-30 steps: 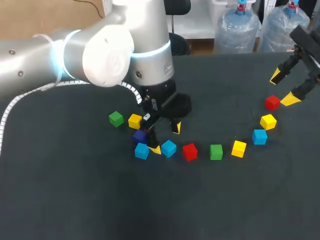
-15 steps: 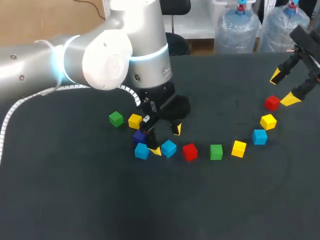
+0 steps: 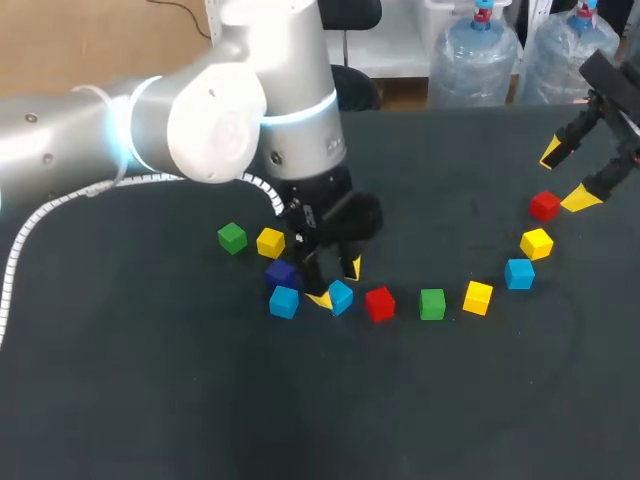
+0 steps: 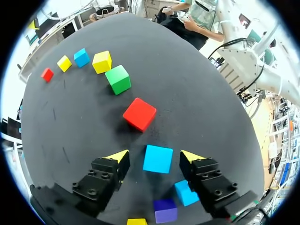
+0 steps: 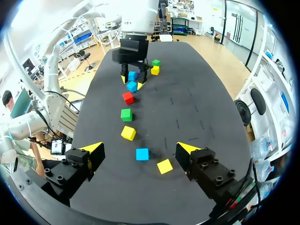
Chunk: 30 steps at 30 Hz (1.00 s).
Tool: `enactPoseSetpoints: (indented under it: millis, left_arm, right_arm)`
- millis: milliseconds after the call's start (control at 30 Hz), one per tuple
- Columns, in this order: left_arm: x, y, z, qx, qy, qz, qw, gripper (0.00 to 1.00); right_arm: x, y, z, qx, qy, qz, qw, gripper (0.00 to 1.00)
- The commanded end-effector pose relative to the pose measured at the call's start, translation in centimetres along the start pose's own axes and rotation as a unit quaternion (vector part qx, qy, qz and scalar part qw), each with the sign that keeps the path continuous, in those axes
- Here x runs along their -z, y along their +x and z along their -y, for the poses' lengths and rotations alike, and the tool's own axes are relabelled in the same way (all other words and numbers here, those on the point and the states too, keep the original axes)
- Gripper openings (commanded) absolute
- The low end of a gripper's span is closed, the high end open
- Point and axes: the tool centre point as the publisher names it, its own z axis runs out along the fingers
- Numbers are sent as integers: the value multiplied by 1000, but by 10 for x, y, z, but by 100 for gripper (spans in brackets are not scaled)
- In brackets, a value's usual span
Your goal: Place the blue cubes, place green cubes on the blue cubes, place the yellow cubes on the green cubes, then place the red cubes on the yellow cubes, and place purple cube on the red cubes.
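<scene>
No stack is started yet. The left hand [image 4: 155, 156] is open wide around a blue cube [image 4: 157, 159] that sits on the counter [image 3: 450, 400], not squeezed. The right hand [image 3: 566, 175] hangs open, holding nothing

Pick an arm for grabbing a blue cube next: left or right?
Left. The left hand, open, straddles a blue cube; the right hand hangs open well above the table.

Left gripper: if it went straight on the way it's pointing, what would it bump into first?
Likely the table: the blue cube sits inside the open left gripper, so its tips would pass either side. Height is hard to judge.
</scene>
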Motion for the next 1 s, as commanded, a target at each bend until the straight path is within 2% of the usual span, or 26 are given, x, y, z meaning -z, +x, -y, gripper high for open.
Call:
enactPoseSetpoints:
  millis: [33, 267, 400, 433, 500, 533, 667, 800, 900, 1000]
  left_arm:
    - [-2, -2, 0, -2, 1, 2, 1000, 50]
    - [-6, -8, 2, -8, 6, 5, 1000, 38]
    - [-6, -8, 3, -8, 9, 6, 1000, 38]
    - [-7, -7, 3, -7, 9, 6, 1000, 41]
    - [-7, -6, 4, -6, 11, 6, 1000, 52]
    - [-7, -5, 4, -6, 11, 5, 1000, 69]
    - [-6, 0, 4, -4, 12, 3, 1000, 76]
    - [-5, 6, 2, -1, 11, 2, 1000, 69]
    - [-3, 10, 0, 2, 9, 2, 1000, 52]
    - [-1, 12, -2, 4, 7, 2, 1000, 47]
  right_arm:
    - [0, 0, 1, 0, -1, 0, 1000, 100]
    - [0, 0, 1, 0, -1, 0, 1000, 100]
    - [0, 0, 1, 0, -1, 0, 1000, 100]
    - [0, 0, 1, 0, -1, 0, 1000, 100]
    - [0, 0, 1, 0, -1, 0, 1000, 100]
    - [0, 0, 1, 0, -1, 0, 1000, 100]
    - [0, 0, 1, 0, -1, 0, 1000, 100]
    - [0, 0, 1, 0, -1, 0, 1000, 100]
    - [0, 0, 1, 0, -1, 0, 1000, 100]
    - [0, 0, 1, 0, -1, 0, 1000, 100]
